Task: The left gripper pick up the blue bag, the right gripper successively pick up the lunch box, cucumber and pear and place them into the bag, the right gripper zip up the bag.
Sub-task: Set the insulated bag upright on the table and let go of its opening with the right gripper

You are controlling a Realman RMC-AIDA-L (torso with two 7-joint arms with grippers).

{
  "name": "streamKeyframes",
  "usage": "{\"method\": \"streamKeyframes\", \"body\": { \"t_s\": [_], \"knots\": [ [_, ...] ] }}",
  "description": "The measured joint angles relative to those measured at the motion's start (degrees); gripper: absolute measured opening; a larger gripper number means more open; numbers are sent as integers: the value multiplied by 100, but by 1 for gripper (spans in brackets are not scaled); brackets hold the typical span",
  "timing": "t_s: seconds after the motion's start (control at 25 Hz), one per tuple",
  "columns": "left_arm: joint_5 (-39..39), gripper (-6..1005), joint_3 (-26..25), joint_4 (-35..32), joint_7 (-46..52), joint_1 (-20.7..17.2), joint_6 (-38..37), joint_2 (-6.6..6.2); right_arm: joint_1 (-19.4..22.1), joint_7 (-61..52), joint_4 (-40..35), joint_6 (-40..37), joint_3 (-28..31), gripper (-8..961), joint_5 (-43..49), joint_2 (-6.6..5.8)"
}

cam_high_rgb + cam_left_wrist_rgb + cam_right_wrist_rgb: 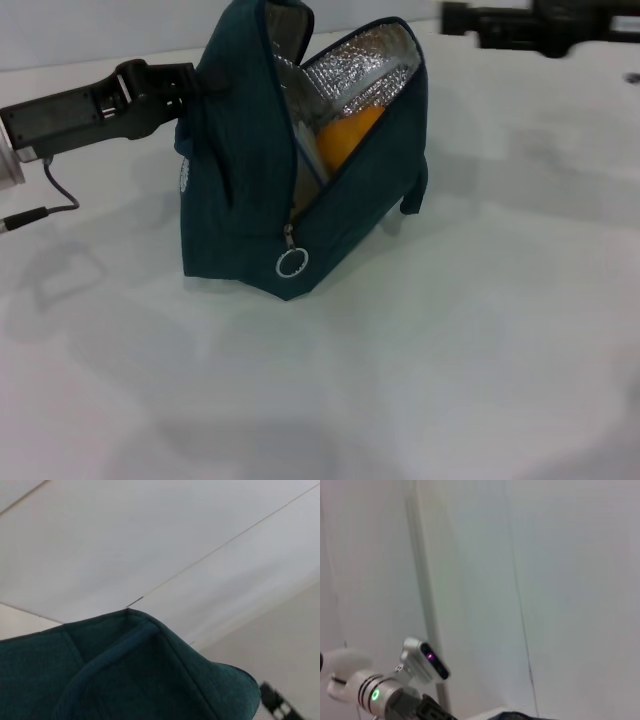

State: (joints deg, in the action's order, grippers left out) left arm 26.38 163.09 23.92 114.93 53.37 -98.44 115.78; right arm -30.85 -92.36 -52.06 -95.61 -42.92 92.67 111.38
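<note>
- White table fills the head view, with a pale wall behind it.
- The blue bag stands on the table, a bit left of the middle. Its top is open and the shiny silver lining shows.
- The pear sits inside the bag, orange-yellow, peeking out of the opening.
- The zipper's metal ring hangs low on the front of the bag.
- The left gripper reaches in from the left and meets the bag's upper left side. Its fingers are hidden by the cloth, so I cannot tell if they pinch it.
- The right gripper is up high at the far right, away from the bag. I cannot tell if it is open or closed.
- The left wrist view shows the bag's blue cloth very close.
</note>
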Motion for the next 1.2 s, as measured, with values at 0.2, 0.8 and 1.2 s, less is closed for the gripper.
{"method": "streamKeyframes", "body": {
  "t_s": [0.2,0.8,1.2],
  "knots": [
    [2,86,-7,11,-18,-70,65,2,713,480,295,-470,174,643,-27,-16],
    [15,85,-5,-29,-111,-219,341,42,326,1492,1288,697,-571,597,941,383],
    [18,85,-6,-37,-127,-283,370,75,-233,1856,1748,1745,-1542,538,880,449]
  ]
}}
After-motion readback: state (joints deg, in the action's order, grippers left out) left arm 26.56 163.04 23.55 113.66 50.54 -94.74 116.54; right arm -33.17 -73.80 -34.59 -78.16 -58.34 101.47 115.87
